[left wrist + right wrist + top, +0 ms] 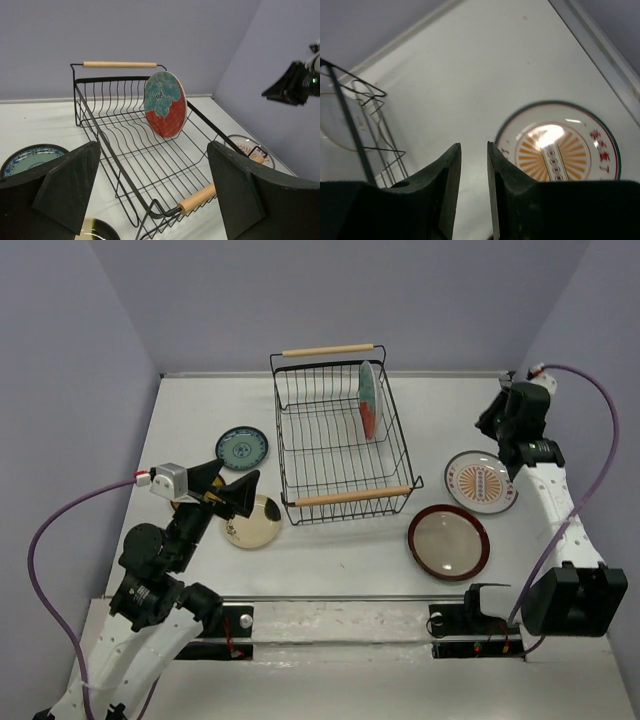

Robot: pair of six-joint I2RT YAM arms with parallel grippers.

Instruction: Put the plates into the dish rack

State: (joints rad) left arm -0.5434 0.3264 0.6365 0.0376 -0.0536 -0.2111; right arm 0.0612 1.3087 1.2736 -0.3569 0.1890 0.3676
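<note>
**One plate in the rack, more on the desk**

From the top, the black wire dish rack [350,497] sits in the middle of the white desk [190,410]. A red plate with teal flowers [369,400] stands on its edge inside, by the far right side. A teal-blue plate [242,448] and a cream plate [258,525] lie left of the rack. A sunburst plate [480,482] and a dark-red-rimmed plate [448,540] lie to its right. The left tool [228,492] hangs over the cream plate.

From the left wrist, the left tool is spread wide and holds nothing. The rack is in front of it.

From the right wrist, the right tool [473,150] is almost pressed together, with nothing in it. The sunburst plate lies under it.
</note>
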